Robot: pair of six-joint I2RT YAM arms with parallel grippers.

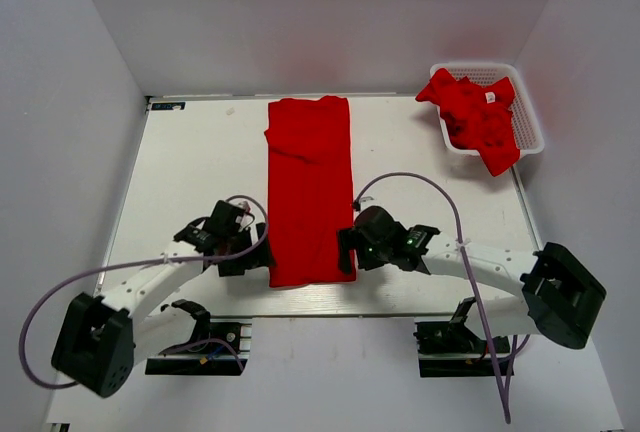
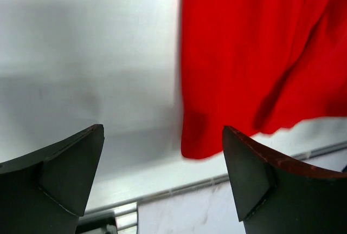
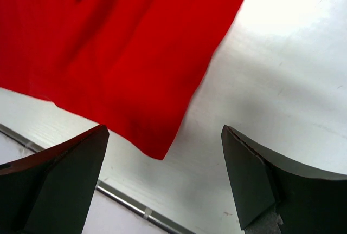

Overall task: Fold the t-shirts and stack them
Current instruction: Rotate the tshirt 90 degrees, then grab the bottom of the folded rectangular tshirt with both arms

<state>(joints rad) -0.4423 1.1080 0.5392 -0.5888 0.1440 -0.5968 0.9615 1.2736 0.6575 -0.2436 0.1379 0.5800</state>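
Note:
One red t-shirt lies on the table as a long narrow strip, folded lengthwise, its hem toward the arms. My left gripper stands open just left of the hem's near-left corner, nothing between its fingers. My right gripper is open at the near-right corner, also empty, its fingers apart over the shirt's corner. More red t-shirts sit crumpled in the white basket at the far right.
The table's near edge with a metal rail runs just below the shirt's hem. White walls enclose the table on three sides. A purple cable loops over the right arm.

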